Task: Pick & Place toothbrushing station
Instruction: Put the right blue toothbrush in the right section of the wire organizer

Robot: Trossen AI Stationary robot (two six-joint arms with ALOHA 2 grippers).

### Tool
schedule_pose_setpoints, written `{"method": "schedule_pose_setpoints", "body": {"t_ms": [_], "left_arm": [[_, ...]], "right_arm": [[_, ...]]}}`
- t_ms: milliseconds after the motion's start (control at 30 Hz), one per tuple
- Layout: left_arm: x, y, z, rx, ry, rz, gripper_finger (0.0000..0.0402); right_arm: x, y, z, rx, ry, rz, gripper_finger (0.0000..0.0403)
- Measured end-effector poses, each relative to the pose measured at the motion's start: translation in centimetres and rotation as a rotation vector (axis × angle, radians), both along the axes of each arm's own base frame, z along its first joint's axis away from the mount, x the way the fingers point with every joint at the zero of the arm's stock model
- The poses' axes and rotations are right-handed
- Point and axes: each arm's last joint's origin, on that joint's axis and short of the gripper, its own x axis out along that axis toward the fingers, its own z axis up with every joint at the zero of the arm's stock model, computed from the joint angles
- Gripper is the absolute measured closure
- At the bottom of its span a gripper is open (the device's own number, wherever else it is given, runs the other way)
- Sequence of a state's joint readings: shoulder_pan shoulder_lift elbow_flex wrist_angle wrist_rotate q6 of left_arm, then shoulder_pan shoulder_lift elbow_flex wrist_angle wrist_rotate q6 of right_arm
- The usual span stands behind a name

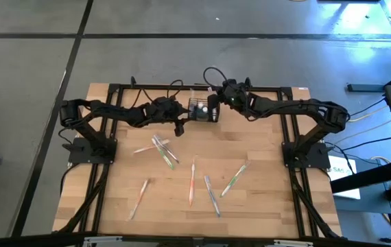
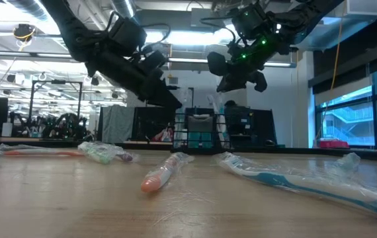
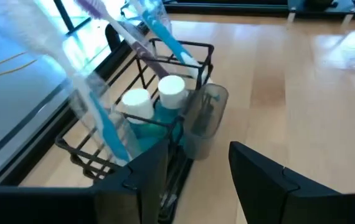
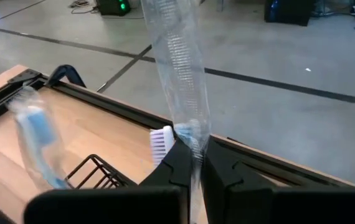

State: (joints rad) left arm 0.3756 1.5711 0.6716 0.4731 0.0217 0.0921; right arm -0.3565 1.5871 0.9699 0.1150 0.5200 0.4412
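Note:
The toothbrushing station [image 1: 201,110], a black wire-mesh caddy [image 3: 165,124], stands on its base at the middle of the table's far edge. In it are two teal tubes with white caps [image 3: 156,102], a grey cup [image 3: 202,118] and wrapped toothbrushes [image 3: 103,118] leaning out. My left gripper [image 3: 193,180] is open just left of and above the caddy [image 2: 202,132], touching nothing. My right gripper [image 4: 193,165] hovers over the caddy's right side, shut on a toothbrush in a clear wrapper [image 4: 174,68]. My right gripper pinches the wrapped toothbrush just below its white bristles [image 4: 160,142] between its two shut fingers. The clear wrapper stands up past the fingertips. The fingers hide the brush's lower part, so I cannot tell whether it rests in the caddy.
Several wrapped toothbrushes lie loose on the wooden table nearer the front: a bunch at the left [image 1: 162,149], single ones in the middle [image 1: 192,182] and toward the right [image 1: 234,178]. A black frame [image 1: 113,89] runs along the table's far edge and sides.

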Motion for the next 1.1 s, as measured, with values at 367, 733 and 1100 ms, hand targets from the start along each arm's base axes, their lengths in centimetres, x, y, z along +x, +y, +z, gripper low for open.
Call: {"method": "schedule_pose_setpoints", "body": {"t_ms": [367,733,1100], "left_arm": [[0.3,-0.4,0.4,0.038,-0.037,-0.04,0.0233],[0.5,0.3,0.6,0.065,-0.101,-0.074,0.0233],[3.8,1.7,0.1,0.058,-0.141,-0.155,0.0233]], "right_arm": [[0.3,-0.2,0.7,-0.061,-0.054,-0.004,0.0386],[0.2,-0.2,0.4,-0.033,-0.05,-0.012,0.0386],[0.1,-0.1,0.2,-0.02,-0.031,-0.014,0.0386]]}}
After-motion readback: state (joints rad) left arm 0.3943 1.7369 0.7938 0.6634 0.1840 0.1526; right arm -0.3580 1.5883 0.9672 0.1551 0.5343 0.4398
